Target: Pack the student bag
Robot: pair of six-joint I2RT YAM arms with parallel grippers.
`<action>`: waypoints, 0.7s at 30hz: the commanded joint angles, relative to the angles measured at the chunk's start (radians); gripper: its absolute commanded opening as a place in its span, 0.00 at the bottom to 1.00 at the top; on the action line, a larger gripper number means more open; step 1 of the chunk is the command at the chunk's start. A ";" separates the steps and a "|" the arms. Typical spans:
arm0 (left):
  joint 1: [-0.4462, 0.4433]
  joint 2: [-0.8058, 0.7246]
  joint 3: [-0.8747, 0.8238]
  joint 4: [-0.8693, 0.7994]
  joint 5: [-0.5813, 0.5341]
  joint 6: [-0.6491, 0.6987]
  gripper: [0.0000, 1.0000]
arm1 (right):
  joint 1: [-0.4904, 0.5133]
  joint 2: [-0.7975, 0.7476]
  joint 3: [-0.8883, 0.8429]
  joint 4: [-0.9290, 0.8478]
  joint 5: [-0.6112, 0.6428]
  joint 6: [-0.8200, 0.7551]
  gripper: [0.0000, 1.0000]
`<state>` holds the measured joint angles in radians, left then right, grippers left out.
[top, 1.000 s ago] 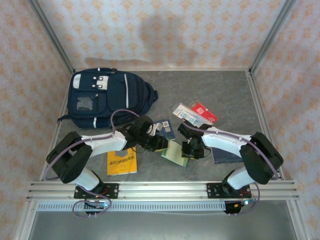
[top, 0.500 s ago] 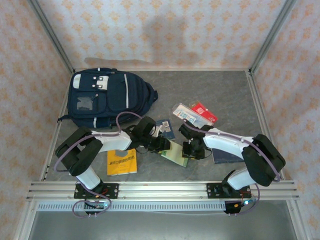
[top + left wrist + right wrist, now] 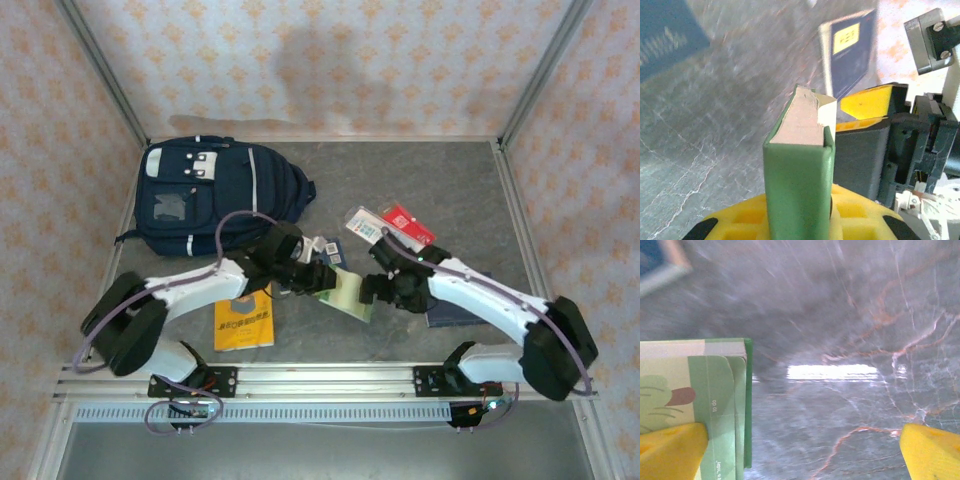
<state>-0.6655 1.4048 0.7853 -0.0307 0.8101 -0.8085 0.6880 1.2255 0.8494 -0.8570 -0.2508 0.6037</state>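
Early stage, we judged: the student bag [image 3: 215,195] lay flat at the table's [image 3: 450,180] back-left, nothing visibly packed. Our left fingers [image 3: 318,278] pinched the green notebook [image 3: 345,296] mid-table; right fingers [image 3: 383,290] stood wide apart beside it, gripping nothing. Yellow book [image 3: 243,322] etc. awaited packing.

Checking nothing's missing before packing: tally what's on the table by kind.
Student bag: 1
Books: 4 (yellow book, green notebook, centre navy book, right navy book)
Packets: 2 (white packet, red packet)
Total: 7
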 commanded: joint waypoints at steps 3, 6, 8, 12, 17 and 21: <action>0.077 -0.177 0.076 -0.131 -0.088 0.068 0.00 | -0.062 -0.138 0.099 0.037 -0.086 -0.088 1.00; 0.137 -0.239 0.052 -0.077 -0.040 0.017 0.00 | -0.119 -0.187 0.091 0.147 -0.232 -0.120 1.00; 0.170 -0.265 0.036 -0.025 0.010 -0.029 0.00 | -0.165 -0.200 0.062 0.245 -0.343 -0.094 1.00; 0.193 -0.301 0.042 0.019 0.079 -0.069 0.00 | -0.219 -0.214 -0.068 0.619 -0.578 0.053 1.00; 0.198 -0.315 0.057 0.009 0.104 -0.082 0.00 | -0.219 -0.181 -0.136 0.928 -0.694 0.164 0.99; 0.199 -0.317 0.058 0.064 0.116 -0.131 0.00 | -0.221 -0.134 -0.105 0.821 -0.682 0.054 0.99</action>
<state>-0.4747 1.1164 0.8284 -0.0677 0.8780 -0.8955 0.4721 1.0805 0.7197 -0.0978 -0.8841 0.6979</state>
